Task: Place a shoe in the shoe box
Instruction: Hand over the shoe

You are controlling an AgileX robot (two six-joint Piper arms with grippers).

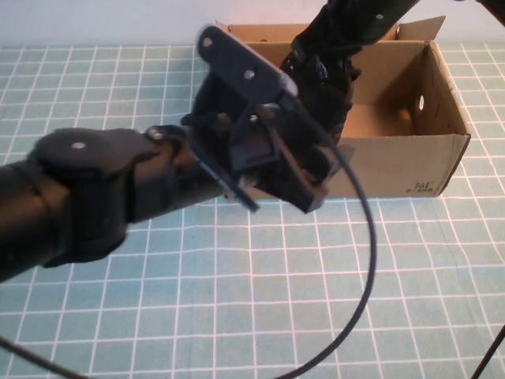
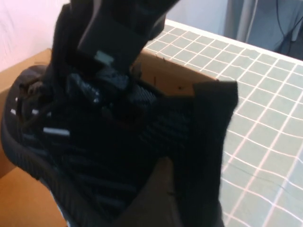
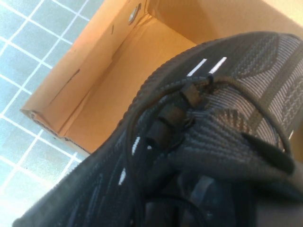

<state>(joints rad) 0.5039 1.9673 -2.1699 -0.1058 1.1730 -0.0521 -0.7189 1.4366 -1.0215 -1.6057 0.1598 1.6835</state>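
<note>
The black knit shoe point(image 1: 325, 83) hangs tilted over the left part of the open brown shoe box point(image 1: 394, 166). My right gripper point(image 1: 335, 47) comes down from the far side and is shut on the shoe's collar. The shoe's white dashes show in the left wrist view point(image 2: 52, 131) and its laces in the right wrist view point(image 3: 189, 118). Whether the sole touches the box floor point(image 3: 109, 99) is hidden. My left gripper point(image 1: 304, 189) is open and empty at the box's front left corner, beside the shoe. One of its fingers point(image 2: 208, 151) shows dark against the mat.
The box stands at the far middle of a green mat point(image 1: 252, 300) with a white grid. Its right end wall has a round hole point(image 1: 421, 102). A black cable point(image 1: 369, 260) loops over the mat in front of the box. My left arm point(image 1: 87, 189) lies across the left foreground.
</note>
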